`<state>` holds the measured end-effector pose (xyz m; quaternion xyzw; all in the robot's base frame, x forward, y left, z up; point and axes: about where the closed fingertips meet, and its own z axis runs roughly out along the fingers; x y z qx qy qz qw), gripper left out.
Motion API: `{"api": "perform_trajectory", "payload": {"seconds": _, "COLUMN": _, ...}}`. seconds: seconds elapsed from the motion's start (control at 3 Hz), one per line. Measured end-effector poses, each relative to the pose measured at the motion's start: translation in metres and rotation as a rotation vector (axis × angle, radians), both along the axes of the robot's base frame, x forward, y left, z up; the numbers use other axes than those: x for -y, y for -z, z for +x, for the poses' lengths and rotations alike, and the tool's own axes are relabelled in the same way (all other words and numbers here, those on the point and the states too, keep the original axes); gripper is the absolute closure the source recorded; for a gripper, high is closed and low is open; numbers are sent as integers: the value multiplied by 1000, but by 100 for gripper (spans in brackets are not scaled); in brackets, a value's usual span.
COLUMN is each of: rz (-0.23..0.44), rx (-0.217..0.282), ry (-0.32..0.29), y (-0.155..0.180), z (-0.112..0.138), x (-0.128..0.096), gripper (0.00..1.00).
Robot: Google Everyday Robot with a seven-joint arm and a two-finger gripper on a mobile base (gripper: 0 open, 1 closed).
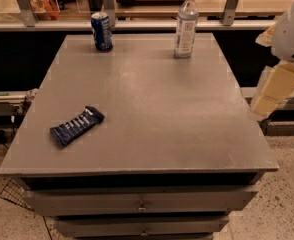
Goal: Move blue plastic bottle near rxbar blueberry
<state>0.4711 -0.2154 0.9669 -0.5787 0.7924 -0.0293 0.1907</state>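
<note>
Blue plastic bottle upright at the far side of the table — well apart from the rxbar blueberry lying flat near the front left corner. Seems only the reaching step: gripper off the table's right edge, apart from the bottle, open. Calls next for a grasp on the bottle's body, then a diagonal carry toward the bar.
</note>
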Motion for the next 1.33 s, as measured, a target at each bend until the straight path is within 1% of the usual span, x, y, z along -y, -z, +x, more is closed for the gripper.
{"api": "perform_trajectory", "payload": {"seconds": 0.33, "rz": 80, "rx": 44, "ry": 61, "y": 12, "z": 42, "x": 0, "gripper": 0}}
{"api": "perform_trajectory", "payload": {"seconds": 0.67, "rz": 187, "rx": 99, "ry": 121, "y": 19, "z": 93, "x": -6, "gripper": 0}}
{"api": "perform_trajectory", "payload": {"seconds": 1.0, "rz": 267, "rx": 199, "ry": 173, "y": 14, "z": 149, "x": 1, "gripper": 0}}
{"api": "perform_trajectory", "payload": {"seconds": 1.33, "rz": 267, "rx": 199, "ry": 173, "y": 14, "z": 149, "x": 1, "gripper": 0}}
